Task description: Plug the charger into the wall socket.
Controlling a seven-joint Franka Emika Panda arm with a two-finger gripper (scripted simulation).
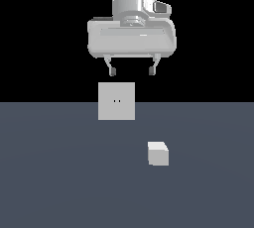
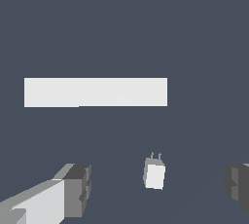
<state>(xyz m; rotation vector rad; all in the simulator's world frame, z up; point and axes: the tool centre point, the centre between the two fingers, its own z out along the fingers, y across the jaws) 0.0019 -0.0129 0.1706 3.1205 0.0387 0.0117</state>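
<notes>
Dark grey floor carried the charger, apparently prongs toward the upright wall socket nearby, ready for insertion. Overhead, the gripper hung spread and empty.

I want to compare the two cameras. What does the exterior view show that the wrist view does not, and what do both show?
Only the exterior view shows the socket's front face with its two dark holes, and the whole gripper hanging open above it.

Only the wrist view shows two small prongs on the charger, on its end toward the socket, which appears here only as a plain pale strip.

Both show the charger lying free on the grey floor, apart from the socket, with nothing between the fingers.
</notes>
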